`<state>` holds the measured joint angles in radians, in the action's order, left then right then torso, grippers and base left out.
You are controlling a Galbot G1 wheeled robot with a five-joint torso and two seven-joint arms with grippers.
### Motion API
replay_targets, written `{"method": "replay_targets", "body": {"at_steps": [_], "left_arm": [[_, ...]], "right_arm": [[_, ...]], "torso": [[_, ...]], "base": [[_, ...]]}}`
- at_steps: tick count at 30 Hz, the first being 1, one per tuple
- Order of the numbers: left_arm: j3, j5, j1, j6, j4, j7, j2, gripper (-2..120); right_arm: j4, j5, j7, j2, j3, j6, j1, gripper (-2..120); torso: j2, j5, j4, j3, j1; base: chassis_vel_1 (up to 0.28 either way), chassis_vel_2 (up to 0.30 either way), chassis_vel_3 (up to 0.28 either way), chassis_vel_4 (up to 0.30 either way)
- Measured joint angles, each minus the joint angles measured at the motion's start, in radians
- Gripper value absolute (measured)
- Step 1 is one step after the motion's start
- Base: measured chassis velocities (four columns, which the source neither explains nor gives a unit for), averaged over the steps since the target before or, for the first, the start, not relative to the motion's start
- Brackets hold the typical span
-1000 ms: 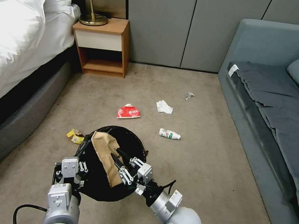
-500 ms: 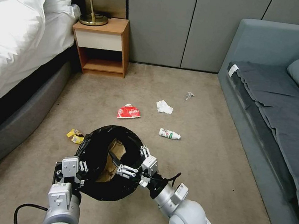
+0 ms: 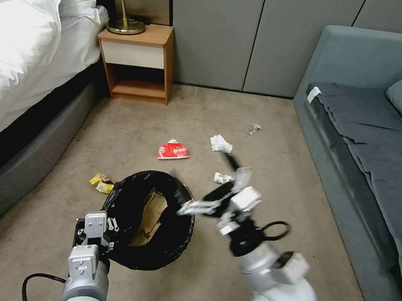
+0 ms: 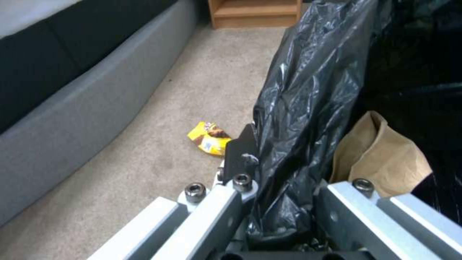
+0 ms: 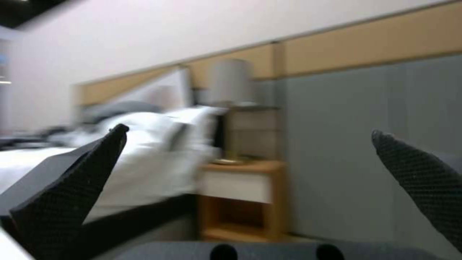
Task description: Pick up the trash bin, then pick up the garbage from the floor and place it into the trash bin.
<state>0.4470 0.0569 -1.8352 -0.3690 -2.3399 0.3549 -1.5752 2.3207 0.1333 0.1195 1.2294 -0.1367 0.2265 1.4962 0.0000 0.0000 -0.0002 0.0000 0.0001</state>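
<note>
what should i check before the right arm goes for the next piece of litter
1. Left gripper clamped on the trash bin rim: ok.
2. Brown paper bag inside the bin: ok.
3. Right gripper open and empty: ok.
4. Right gripper clear of the bin opening: ok, it is raised beside the rim.
5. White bottle free to grasp: cannot tell, the gripper partly hides it.
6. Litter left on the carpet: not ok; red wrapper, tissue, yellow wrapper.

Paper bag (image 3: 152, 215) in bin (image 3: 168, 250); bottle (image 3: 222, 178), tissue (image 3: 220, 143) beyond; nightstand (image 3: 136, 60) behind.
</note>
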Motion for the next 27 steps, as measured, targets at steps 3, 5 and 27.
{"method": "replay_targets", "body": {"at_steps": [3, 5, 27], "left_arm": [[0.005, -0.006, 0.003, 0.001, 0.001, 0.0, 0.002, 1], [0.008, -0.013, 0.008, 0.001, 0.002, 0.0, 0.002, 1], [0.022, -0.035, 0.015, -0.003, -0.007, 0.001, 0.012, 1]], "right_arm": [[-0.003, -0.024, 0.06, 0.024, -0.026, 0.012, 0.062, 114], [-0.036, -0.057, 0.07, 0.049, -0.066, 0.064, 0.114, 111], [-0.195, -0.085, 0.025, 0.083, -0.199, 0.171, 0.128, 100]], "torso": [[0.0, 0.0002, -0.0001, 0.0, 0.0], [0.0, 0.0, 0.0, 0.0, 0.0], [0.0, -0.0001, 0.0002, 0.0, 0.0]], "base": [[0.0, 0.0, 0.0, 0.0], [0.0, 0.0, 0.0, 0.0], [0.0, 0.0, 0.0, 0.0]]}}
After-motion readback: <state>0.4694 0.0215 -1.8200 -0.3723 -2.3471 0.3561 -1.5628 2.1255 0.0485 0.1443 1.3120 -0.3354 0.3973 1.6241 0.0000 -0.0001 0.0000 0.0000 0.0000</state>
